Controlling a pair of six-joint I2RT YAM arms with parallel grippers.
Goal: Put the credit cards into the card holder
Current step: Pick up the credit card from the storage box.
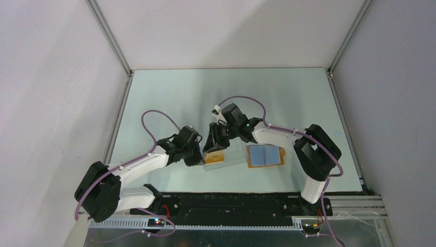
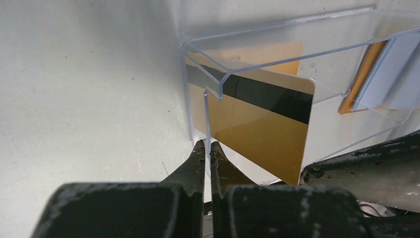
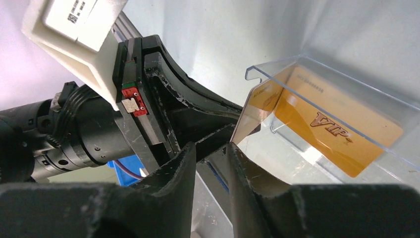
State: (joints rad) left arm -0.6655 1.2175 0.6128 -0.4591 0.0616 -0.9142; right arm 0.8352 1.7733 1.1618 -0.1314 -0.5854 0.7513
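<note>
A clear plastic box [image 1: 229, 156] lies in front of the arms, with golden-orange credit cards [image 1: 215, 157] in its left end. In the left wrist view one card with a dark stripe [image 2: 262, 134] stands tilted in the box and another [image 2: 260, 53] lies behind it. My left gripper [image 2: 207, 145] is shut on the box's thin end wall. My right gripper [image 3: 212, 145] is slightly open at the box's left end, and the tilted card's corner [image 3: 247, 116] touches its right fingertip. A "VIP" card [image 3: 341, 134] lies flat inside. The card holder [image 1: 266, 156] lies open, blue-grey side up, right of the box.
My two grippers [image 1: 199, 158] [image 1: 210, 148] crowd together at the box's left end. The left gripper's body [image 3: 158, 99] fills the space just beyond my right fingers. The card holder touches the box's right end. Walls close in the pale table [image 1: 288, 98].
</note>
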